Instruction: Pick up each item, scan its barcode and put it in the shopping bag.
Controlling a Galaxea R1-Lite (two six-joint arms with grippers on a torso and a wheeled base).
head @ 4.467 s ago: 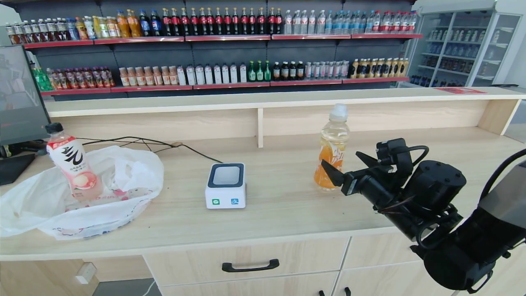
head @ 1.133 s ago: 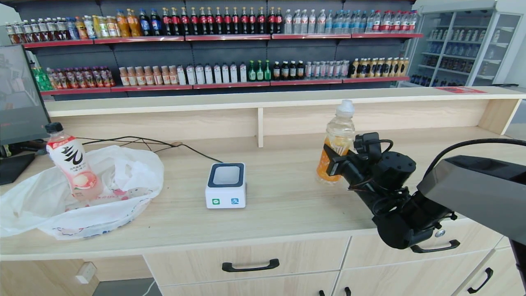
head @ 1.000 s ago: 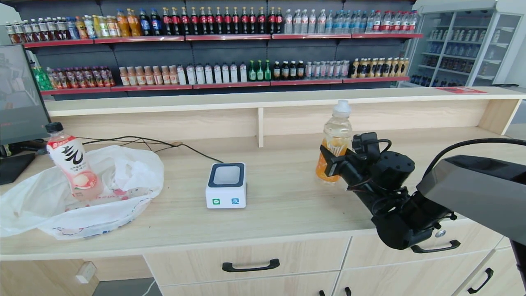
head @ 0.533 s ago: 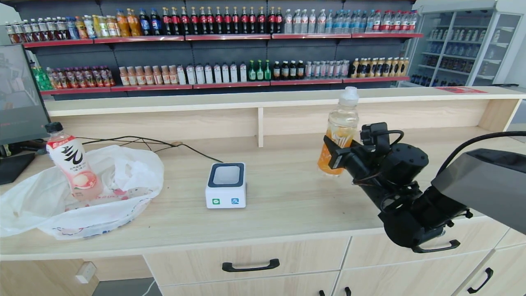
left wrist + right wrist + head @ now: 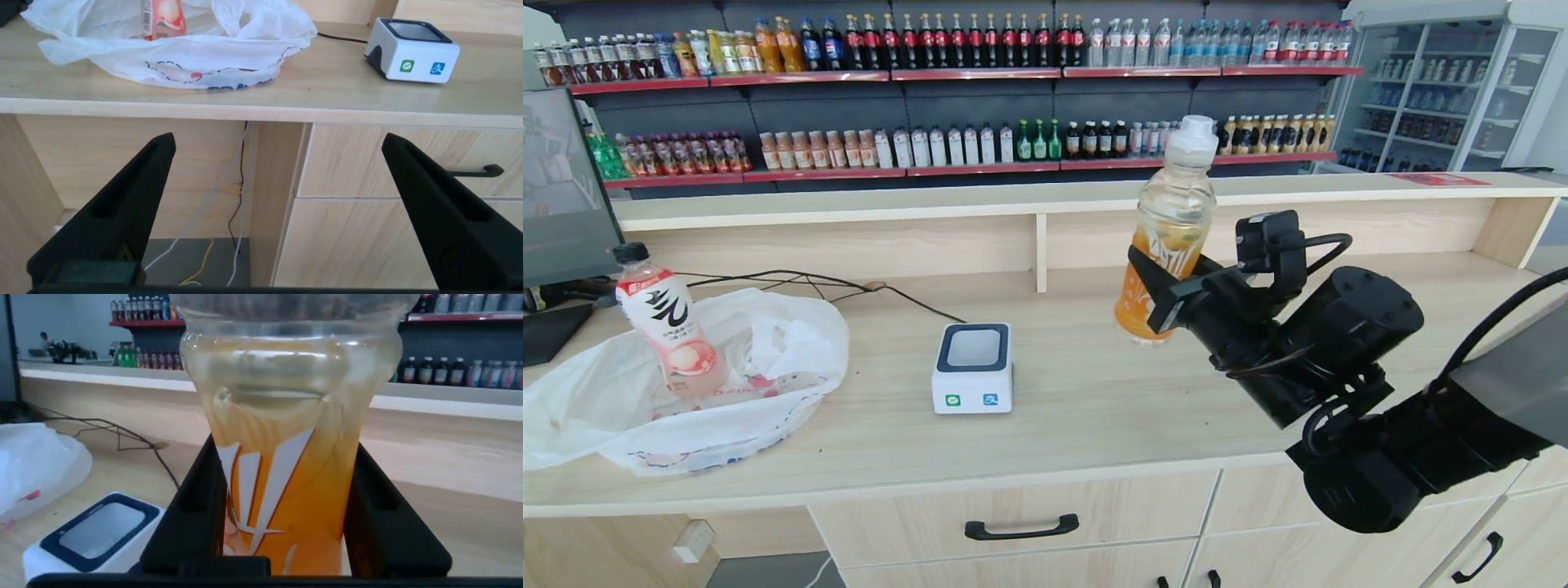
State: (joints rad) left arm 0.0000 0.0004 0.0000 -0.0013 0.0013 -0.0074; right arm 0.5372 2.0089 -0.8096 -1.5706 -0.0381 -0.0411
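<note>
Above a wooden shop counter (image 5: 1078,408), the orange bottle (image 5: 1170,237) is clamped at its label by the right gripper (image 5: 1164,296) and held clear of the surface. Its long axis is near vertical, with the cap above the jaws. It should be carried steadily to the scanner (image 5: 972,367), below and left of them, barcode faced toward it. The left gripper (image 5: 274,171) is spread wide.

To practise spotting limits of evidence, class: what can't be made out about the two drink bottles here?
Barcode of the clear plastic bottle of orange drink: unseen in head and right wrist views; the black right hand covers part of the label.
Its cap: cut off at the right wrist view's edge.
Pink-labelled plastic bottle: all but its lower part cut off by the left wrist view's edge.
</note>
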